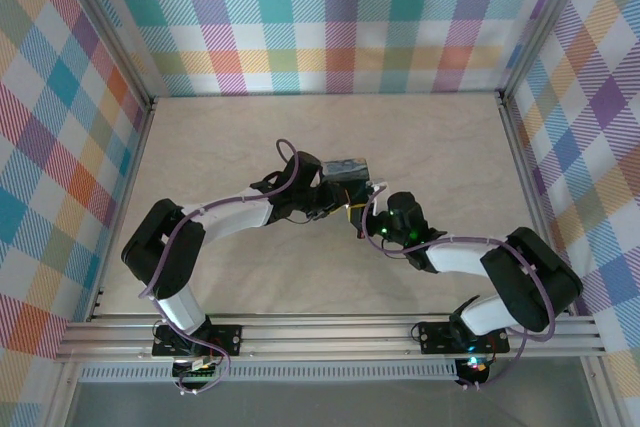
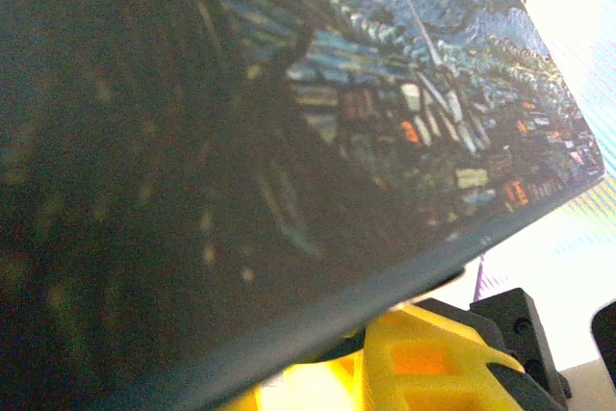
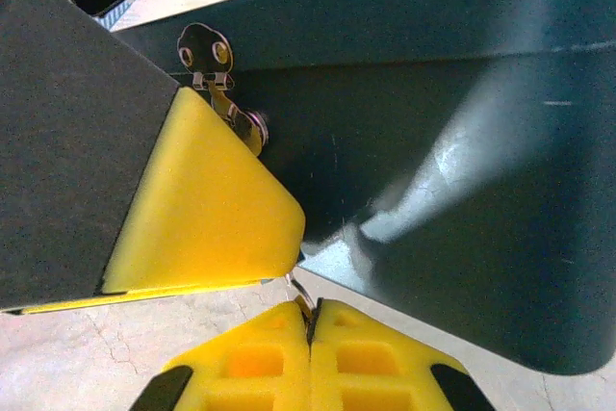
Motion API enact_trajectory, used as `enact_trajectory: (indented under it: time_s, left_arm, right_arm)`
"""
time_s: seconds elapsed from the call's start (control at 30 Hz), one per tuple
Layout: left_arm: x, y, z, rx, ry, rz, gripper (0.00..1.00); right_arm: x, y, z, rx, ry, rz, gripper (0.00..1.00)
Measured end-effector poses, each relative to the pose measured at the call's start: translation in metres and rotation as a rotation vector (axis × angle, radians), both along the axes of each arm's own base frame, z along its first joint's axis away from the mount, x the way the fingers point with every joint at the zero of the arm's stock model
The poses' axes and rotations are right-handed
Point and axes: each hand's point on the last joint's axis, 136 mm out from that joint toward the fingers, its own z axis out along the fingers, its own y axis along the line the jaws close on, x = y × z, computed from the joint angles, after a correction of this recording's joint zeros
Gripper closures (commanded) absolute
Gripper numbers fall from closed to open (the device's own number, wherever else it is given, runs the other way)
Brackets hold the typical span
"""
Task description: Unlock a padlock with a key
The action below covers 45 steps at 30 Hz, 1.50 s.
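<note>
Left hand (image 1: 330, 185) clamps something small at starry-night tin's hasp, frame centre. Right hand (image 3: 309, 313) pressed together just below tin, pinching thin silvery sliver, likely key (image 3: 299, 288). Metal hasp (image 3: 204, 49) upper left; padlock there too small to tell. Judgement: key gripped; insertion, turning, shackle release all left.

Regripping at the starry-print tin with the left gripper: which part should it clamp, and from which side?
Probably the small padlock at the hasp, coming in from the hasp side. The tin is a deep box, too big for a two-finger clamp; the left finger now sits right at the hasp, crowding the right gripper.
</note>
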Motion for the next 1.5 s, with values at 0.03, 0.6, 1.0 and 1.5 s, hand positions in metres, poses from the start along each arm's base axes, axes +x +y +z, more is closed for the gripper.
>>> enact_trajectory:
  time_s: [0.03, 0.6, 1.0, 1.5]
  left_arm:
    - [0.000, 0.000, 0.000, -0.001, 0.001, 0.004, 0.88]
    - [0.005, 0.003, 0.000, 0.004, -0.007, 0.024, 0.88]
    - [0.008, 0.000, -0.023, 0.023, 0.016, 0.023, 0.89]
    - [0.014, 0.003, -0.048, 0.039, 0.043, 0.029, 0.84]
  right_arm:
    - [0.001, 0.000, 0.000, 0.003, -0.001, -0.003, 1.00]
    - [0.006, 0.003, 0.000, 0.035, 0.005, -0.020, 1.00]
    - [0.008, 0.001, -0.023, 0.011, 0.054, -0.043, 1.00]
    - [0.012, 0.004, -0.049, 0.082, 0.172, -0.111, 1.00]
